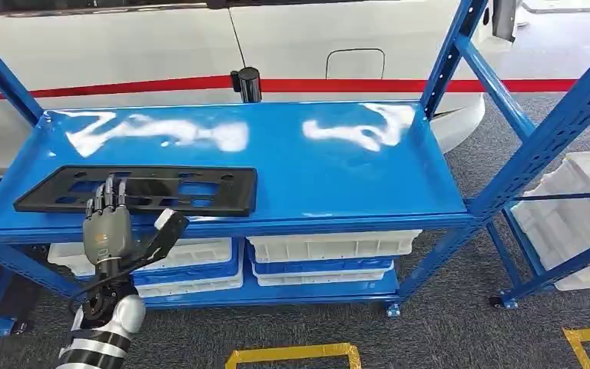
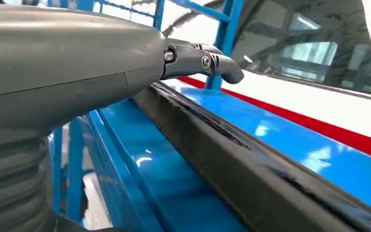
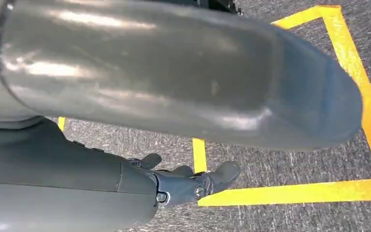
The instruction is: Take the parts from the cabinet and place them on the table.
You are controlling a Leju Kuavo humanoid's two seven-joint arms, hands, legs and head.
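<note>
A flat black plastic part [image 1: 161, 188] with several cut-outs lies on the left half of the blue shelf top [image 1: 338, 177]. My left hand [image 1: 111, 227] is raised at the shelf's front edge. Its fingers point up over the part's near edge and its wrist camera sticks out to the right; it holds nothing. In the left wrist view the part's long dark edge [image 2: 232, 164] runs just beyond the fingers [image 2: 203, 63], with blue shelf [image 2: 164, 183] beside it. My right hand [image 3: 174, 186] hangs over grey carpet, fingers loosely apart and holding nothing.
White bins [image 1: 330, 246] sit on the lower shelf. A second blue rack [image 1: 553, 138] with white bins [image 1: 584, 200] stands to the right. A white vehicle with a red stripe [image 1: 200, 46] is behind the shelf. Yellow tape [image 1: 292, 355] marks the floor.
</note>
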